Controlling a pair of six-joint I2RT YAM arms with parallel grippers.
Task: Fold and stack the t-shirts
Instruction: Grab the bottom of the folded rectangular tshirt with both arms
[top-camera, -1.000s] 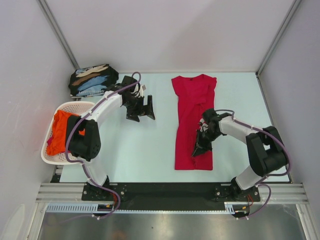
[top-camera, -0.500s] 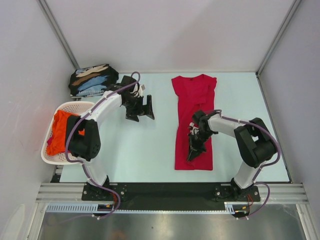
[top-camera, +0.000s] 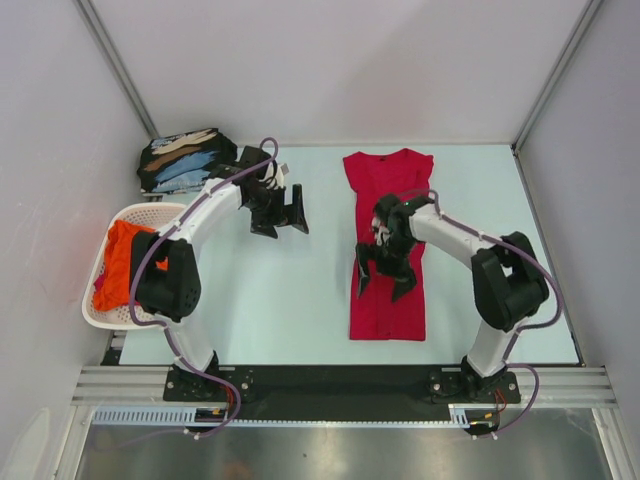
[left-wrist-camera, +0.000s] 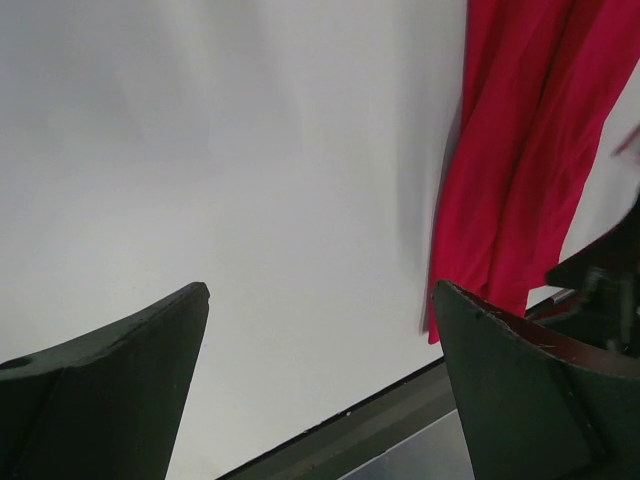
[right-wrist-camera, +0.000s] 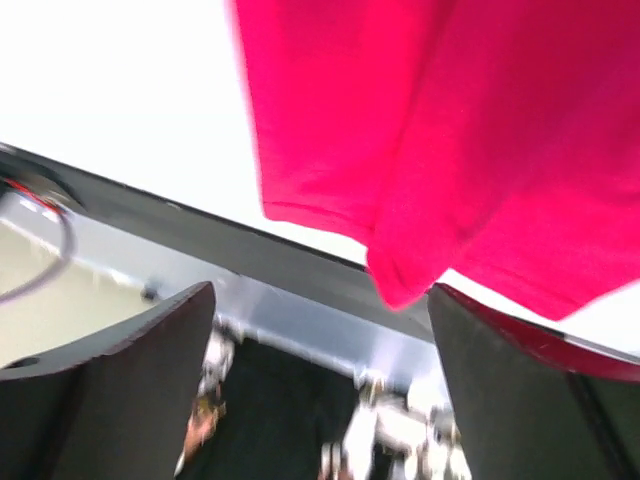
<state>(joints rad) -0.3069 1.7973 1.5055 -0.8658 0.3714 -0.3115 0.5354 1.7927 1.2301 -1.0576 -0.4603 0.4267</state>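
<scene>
Release is happening over the crimson t-shirt (top-camera: 388, 185): right fingers (top-camera: 363, 281), clamped a moment ago, are spreading wide, seemingly leaving the fold laid; left fingers (top-camera: 299, 212) are hanging open.

Red t-shirt (right-wrist-camera: 480, 140) hem, blurred, on white table (right-wrist-camera: 120, 80) beyond wide-apart fingers (right-wrist-camera: 110, 390).

A white perforated plastic basket (top-camera: 160, 209) sits at the left edge of a pale, smooth table (top-camera: 290, 300), close to the left wall. Plain white wall panels (top-camera: 340, 70) enclose the table on the left, far and right sides. Along the near edge runs a black mounting plate (top-camera: 340, 385), then a slotted aluminium rail (top-camera: 340, 410) and a brushed metal sheet (top-camera: 340, 450).
</scene>
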